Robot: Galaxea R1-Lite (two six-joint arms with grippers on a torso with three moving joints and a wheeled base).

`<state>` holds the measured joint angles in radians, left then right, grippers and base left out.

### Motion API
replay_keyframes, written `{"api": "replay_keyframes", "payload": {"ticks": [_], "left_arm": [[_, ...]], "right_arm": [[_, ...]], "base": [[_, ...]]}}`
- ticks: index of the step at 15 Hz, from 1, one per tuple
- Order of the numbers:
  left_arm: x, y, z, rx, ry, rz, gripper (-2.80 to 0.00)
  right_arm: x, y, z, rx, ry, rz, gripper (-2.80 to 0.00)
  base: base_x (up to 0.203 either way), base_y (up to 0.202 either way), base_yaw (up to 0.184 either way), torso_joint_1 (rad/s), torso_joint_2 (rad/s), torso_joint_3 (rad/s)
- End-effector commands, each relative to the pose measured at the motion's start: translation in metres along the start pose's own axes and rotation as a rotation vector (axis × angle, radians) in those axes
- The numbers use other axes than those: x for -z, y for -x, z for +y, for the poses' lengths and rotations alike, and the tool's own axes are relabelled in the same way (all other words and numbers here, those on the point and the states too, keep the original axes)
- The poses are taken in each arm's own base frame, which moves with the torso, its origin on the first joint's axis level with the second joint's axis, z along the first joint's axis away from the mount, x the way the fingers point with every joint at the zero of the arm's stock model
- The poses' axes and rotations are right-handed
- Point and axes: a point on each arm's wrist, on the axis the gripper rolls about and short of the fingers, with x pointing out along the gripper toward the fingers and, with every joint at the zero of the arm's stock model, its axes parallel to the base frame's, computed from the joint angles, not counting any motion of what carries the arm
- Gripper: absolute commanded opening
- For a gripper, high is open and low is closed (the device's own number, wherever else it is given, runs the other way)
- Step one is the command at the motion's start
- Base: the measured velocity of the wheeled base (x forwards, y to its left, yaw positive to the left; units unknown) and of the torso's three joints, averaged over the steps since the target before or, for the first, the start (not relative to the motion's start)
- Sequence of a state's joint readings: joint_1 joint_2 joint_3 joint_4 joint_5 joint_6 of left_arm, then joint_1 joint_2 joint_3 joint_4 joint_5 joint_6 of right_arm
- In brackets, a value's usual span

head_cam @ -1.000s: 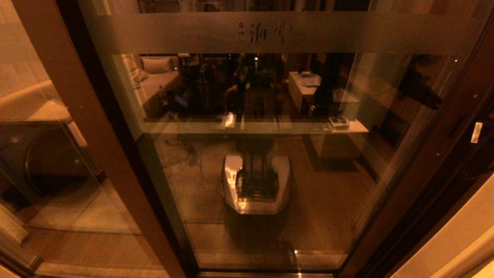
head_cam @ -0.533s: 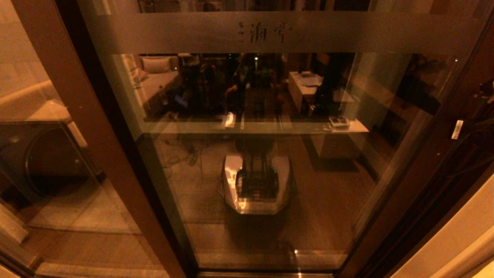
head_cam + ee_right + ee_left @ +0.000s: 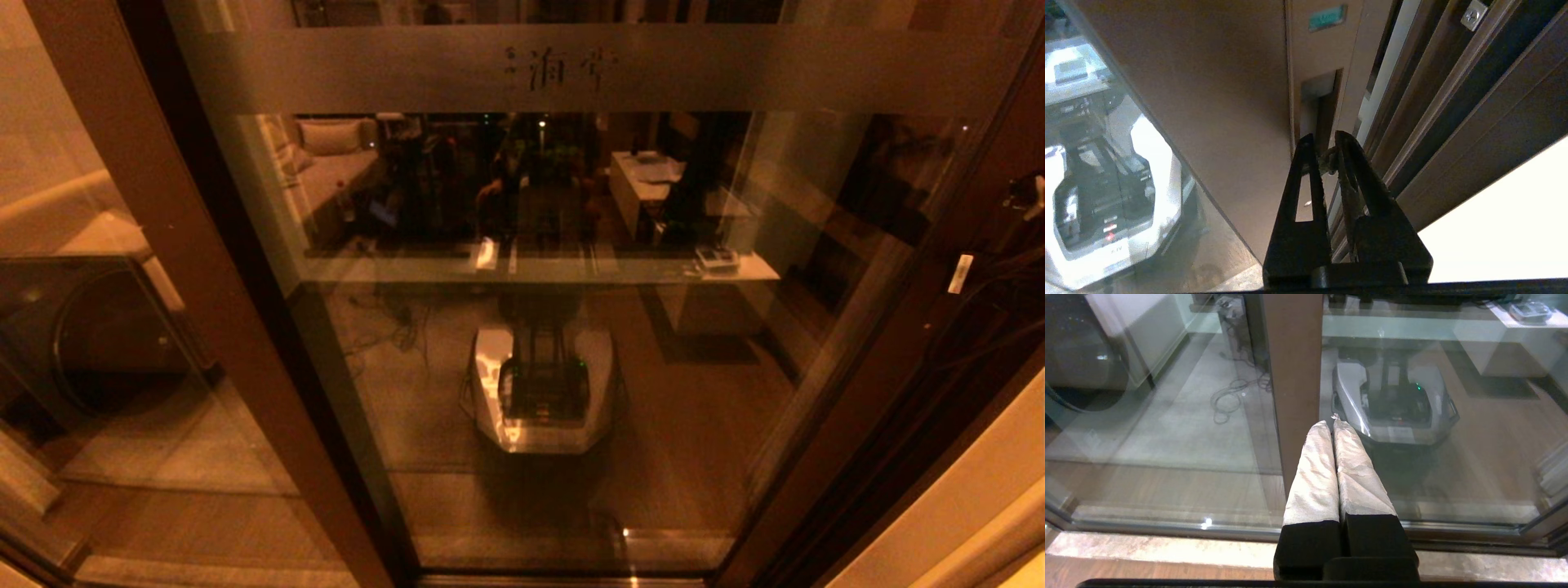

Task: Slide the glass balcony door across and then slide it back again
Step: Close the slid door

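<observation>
Right tool nearly pinched together, tips at the recessed handle on the glass balcony door frame. Left tool pressed together, parked by the door's other post.

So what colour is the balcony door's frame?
Dark brown; the glass balcony door frame shows best in the right wrist view.

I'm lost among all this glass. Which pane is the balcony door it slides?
Start at the big glass wall filling the head view. The glass balcony door is the wide middle panel in a dark brown frame. Unlike the plain pane on its left, it carries a frosted band with etched characters.
</observation>
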<state>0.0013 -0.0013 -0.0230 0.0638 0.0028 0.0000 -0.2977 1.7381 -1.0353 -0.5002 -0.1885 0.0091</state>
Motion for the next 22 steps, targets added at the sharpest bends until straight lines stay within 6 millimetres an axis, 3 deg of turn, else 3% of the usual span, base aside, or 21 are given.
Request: {"api": "replay_keyframes", "payload": {"ticks": [1,22], "left_arm": [[0.0,0.0,0.0,-0.001,0.0,0.0,-2.8],[0.0,0.0,0.0,-0.001,0.0,0.0,-2.8]], "right_arm": [[0.002,-0.004,0.001,0.0,0.001,0.004,-2.8],[0.005,-0.021,-0.002,0.024,-0.001,-0.013,-2.8]], "base": [[0.0,0.0,0.0,0.0,0.0,0.0],[0.0,0.0,0.0,0.0,0.0,0.0]]}}
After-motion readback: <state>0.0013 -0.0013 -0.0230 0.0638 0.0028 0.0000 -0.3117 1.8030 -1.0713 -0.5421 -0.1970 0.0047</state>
